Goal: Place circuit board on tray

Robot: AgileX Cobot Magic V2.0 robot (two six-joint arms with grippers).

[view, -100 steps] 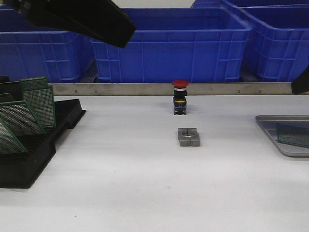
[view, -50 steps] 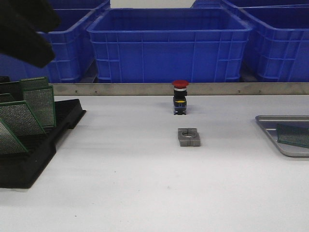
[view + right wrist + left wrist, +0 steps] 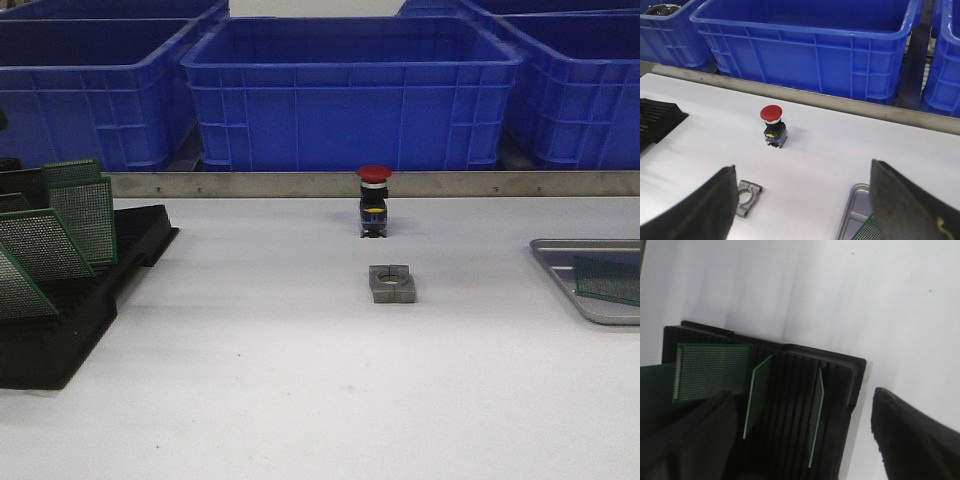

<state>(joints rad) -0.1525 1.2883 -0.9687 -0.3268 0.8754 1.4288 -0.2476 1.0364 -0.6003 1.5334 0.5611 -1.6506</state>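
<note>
I see three big blue bins (image 3: 350, 90) along the far edge of the white table (image 3: 300, 400), behind a metal strip. At the table's left edge sits the black slotted rack (image 3: 70, 310), with several green circuit boards (image 3: 85, 215) standing tilted in its slots. At the right edge lies the tray (image 3: 555, 262), cut off by the frame, and one board (image 3: 608, 280) already lies flat in it. Near the middle of the table are a red push button (image 3: 373, 200) and, just in front of it, a small grey metal bracket (image 3: 391, 283); neither belongs to the job

Neither arm shows in the front view. My left gripper (image 3: 800, 440) hangs over the rack, jaws apart and holding nothing, with upright boards (image 3: 815, 425) between its fingers (image 3: 910, 435). My right gripper (image 3: 802, 205) is likewise spread and empty, looking forward across the table at the red button and the bins

I judge the step in hand to be fetching another board with the left arm. To do it well I would centre one single board between the fingers, come down square to its face so neighbouring boards are not knocked, grip its top edge, and lift straight along the slot before carrying it across, passing clear of the button and bracket
</note>
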